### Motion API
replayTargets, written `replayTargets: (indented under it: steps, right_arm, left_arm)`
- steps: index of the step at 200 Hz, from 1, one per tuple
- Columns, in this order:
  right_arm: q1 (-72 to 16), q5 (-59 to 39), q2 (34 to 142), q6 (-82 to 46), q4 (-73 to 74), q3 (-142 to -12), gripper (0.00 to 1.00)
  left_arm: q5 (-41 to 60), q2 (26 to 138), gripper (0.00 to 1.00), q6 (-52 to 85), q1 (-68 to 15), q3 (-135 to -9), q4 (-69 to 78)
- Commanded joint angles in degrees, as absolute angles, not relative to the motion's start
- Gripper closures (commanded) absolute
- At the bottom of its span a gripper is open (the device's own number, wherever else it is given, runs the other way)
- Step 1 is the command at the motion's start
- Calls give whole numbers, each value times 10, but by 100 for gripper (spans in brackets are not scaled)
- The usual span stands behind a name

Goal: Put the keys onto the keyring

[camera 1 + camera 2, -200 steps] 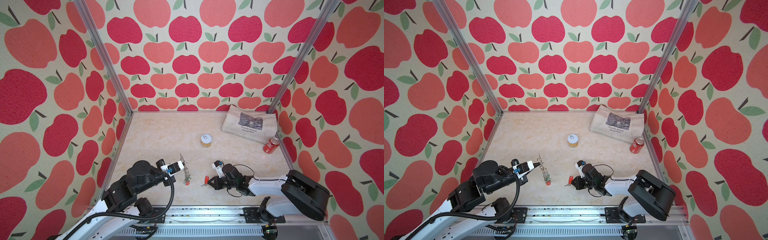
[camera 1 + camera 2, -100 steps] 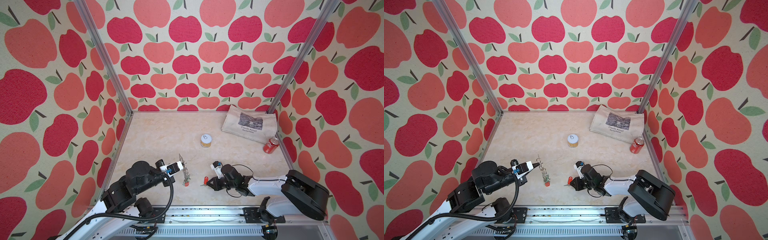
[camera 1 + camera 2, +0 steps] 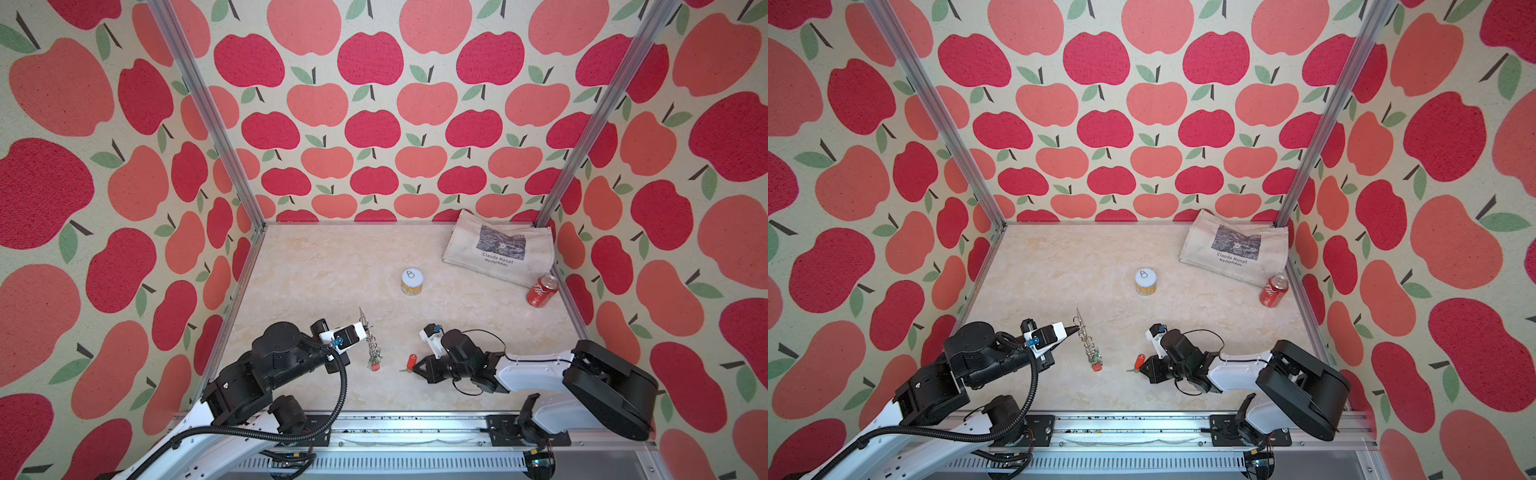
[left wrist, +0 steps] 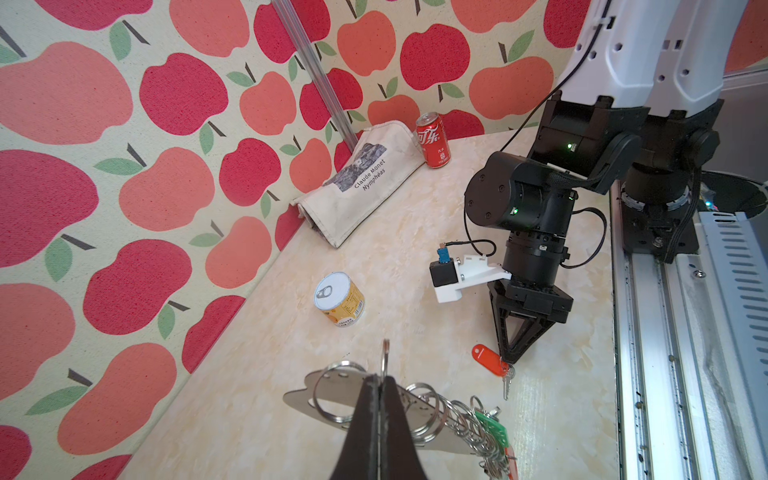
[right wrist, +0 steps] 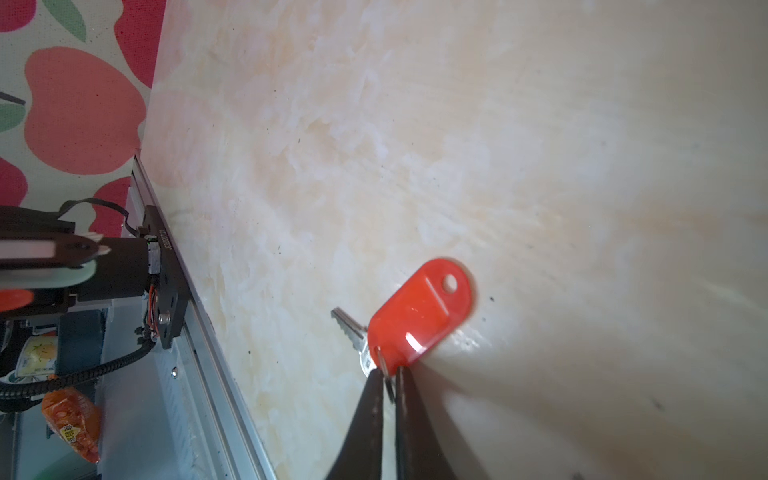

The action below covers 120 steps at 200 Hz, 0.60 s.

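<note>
My left gripper (image 3: 365, 330) (image 4: 380, 376) is shut on one metal ring of the keyring (image 3: 370, 343) (image 4: 301, 397). The grey plate hangs tilted above the table, near the front left in both top views. A green tag (image 4: 494, 428) and a red tag (image 3: 375, 367) dangle at its low end. To its right a loose key with a red tag (image 3: 411, 360) (image 5: 419, 311) lies on the table. My right gripper (image 3: 416, 368) (image 5: 388, 374) is low over the table, closing on the small ring joining that tag to its silver key (image 5: 351, 328).
A yellow tin can (image 3: 412, 282) stands mid-table. A red cola can (image 3: 542, 291) and a folded canvas bag (image 3: 500, 249) are at the back right. The metal rail (image 3: 374, 428) runs along the front edge. Patterned walls close three sides.
The right jaws are closing onto the red-tagged key's ring. Both arms and the keyring have hardly moved.
</note>
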State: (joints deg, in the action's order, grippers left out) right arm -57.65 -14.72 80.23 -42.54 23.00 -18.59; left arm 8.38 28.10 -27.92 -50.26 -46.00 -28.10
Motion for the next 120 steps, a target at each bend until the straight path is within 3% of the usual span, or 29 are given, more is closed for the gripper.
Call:
replayTargets:
  steps: [1, 84, 120]
  right_arm:
    - [-580, -152, 801, -408, 225, -199, 99]
    - [-591, -159, 666, -308, 202, -191, 100]
    - [-591, -155, 584, -229, 124, -210, 100]
  left_arm:
    - [82, 275, 100, -272, -500, -459, -273]
    - [89, 278, 100, -271, -501, -461, -274]
    - [93, 286, 100, -272, -501, -462, -274]
